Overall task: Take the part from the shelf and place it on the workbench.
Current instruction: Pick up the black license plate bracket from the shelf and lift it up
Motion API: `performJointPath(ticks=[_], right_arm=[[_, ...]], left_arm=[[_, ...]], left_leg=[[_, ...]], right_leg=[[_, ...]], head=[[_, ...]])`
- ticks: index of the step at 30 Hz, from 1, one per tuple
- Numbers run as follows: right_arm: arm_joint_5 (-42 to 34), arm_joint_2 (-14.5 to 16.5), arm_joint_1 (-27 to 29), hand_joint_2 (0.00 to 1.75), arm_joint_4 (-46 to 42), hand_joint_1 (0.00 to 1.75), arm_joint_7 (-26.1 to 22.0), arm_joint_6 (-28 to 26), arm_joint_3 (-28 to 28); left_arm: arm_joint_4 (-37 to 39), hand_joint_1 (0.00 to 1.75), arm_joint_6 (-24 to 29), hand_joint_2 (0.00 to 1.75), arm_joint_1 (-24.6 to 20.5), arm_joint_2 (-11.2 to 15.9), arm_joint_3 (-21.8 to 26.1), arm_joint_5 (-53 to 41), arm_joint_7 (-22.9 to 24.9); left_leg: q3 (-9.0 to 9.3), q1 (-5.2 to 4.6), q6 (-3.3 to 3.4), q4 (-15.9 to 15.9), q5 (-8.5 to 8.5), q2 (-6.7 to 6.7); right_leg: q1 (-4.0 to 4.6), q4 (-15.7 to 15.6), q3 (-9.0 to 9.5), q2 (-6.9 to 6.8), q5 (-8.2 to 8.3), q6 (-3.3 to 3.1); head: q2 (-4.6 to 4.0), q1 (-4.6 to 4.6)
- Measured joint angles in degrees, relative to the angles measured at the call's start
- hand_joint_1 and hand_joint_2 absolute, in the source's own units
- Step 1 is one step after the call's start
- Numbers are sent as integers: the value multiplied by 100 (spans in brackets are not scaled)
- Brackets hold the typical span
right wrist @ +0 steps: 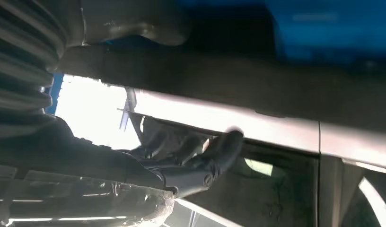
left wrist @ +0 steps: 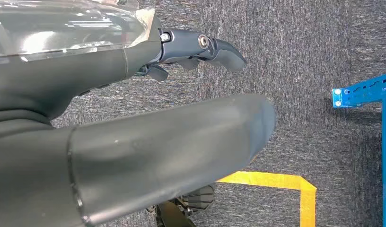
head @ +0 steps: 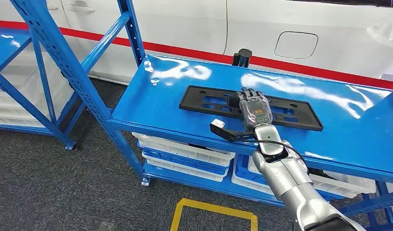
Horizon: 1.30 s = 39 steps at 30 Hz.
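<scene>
The part (head: 204, 98) is a long flat black plastic frame lying lengthwise on the blue shelf surface (head: 151, 101). My right hand (head: 255, 109) lies back-up over its middle. In the right wrist view the part (right wrist: 257, 90) runs as a dark band between my thick thumb (right wrist: 134, 23) and my darker fingers (right wrist: 214, 151), but the hand does not grip it yet. My left hand (left wrist: 134, 123) hangs over the grey carpet with its fingers apart and nothing in it.
White and blue bins (head: 185, 156) are stacked under the shelf surface. A small black cylinder (head: 242, 55) stands at its back edge. A white car (head: 291, 29) is behind. A blue rack (head: 55, 67) stands at the left. Yellow floor tape (head: 214, 209) lies below.
</scene>
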Motion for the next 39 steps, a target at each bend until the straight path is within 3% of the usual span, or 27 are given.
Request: performJointPath(ticks=[26, 39], right_arm=[[160, -22, 175, 175, 83, 175, 95, -38, -422], [-928, -131, 705, 175, -1190, 175, -408, -1103, -1211]], left_arm=[[0, 0, 65, 0, 12, -3, 234, -150, -5], [-1, 0, 245, 0, 13, -73, 350, -400, -86]], left_leg=[[2, 0, 0, 0, 0, 0], [1, 0, 0, 1, 0, -1]], right_leg=[[0, 0, 1, 0, 0, 0], [-1, -1, -5, -1, 0, 0]], head=[[0, 0], [0, -1]])
